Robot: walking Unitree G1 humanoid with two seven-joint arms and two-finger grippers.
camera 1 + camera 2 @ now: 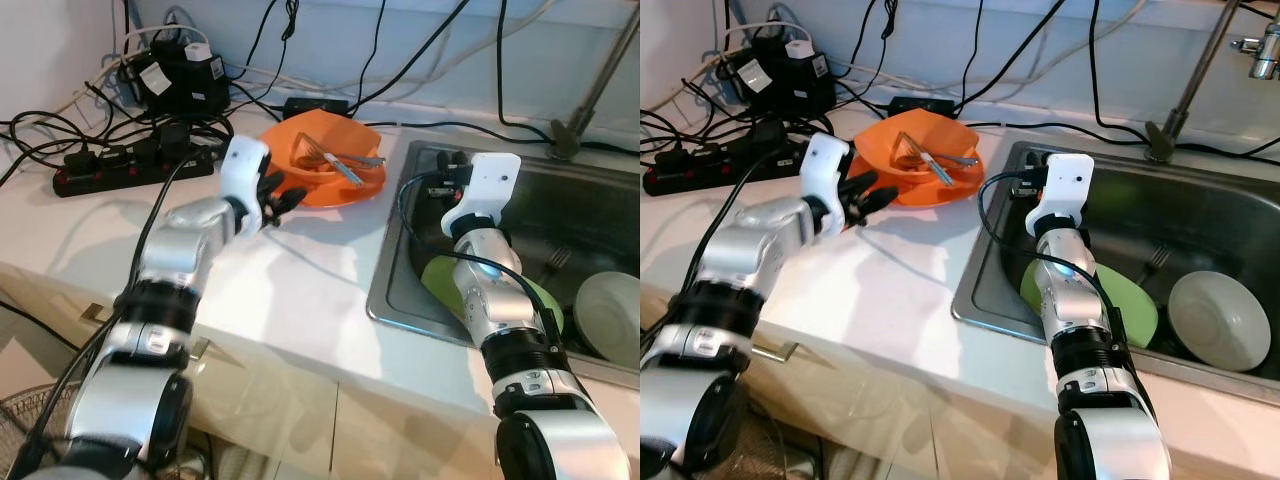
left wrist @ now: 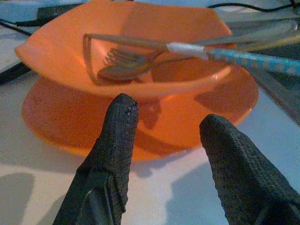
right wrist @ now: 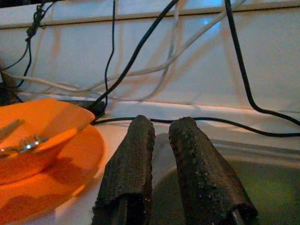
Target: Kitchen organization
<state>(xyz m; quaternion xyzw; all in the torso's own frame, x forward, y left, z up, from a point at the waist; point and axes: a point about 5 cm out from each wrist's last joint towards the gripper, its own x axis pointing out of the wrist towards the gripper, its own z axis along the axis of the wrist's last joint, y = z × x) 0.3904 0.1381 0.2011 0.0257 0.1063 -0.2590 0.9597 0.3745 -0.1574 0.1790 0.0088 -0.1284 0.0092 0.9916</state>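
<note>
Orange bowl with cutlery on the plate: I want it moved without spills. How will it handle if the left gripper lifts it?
The orange bowl looks like thin plastic, so probably light. It sits loose on the orange plate, so it may slide. The cutlery overhangs its rim and could tip out.

Head cameras look down over the white table [image 1: 300, 290] and steel sink [image 1: 1240, 215]. Both wrist cameras sit low, close, sharing the orange plastic bowl [image 2: 140, 61].
</note>
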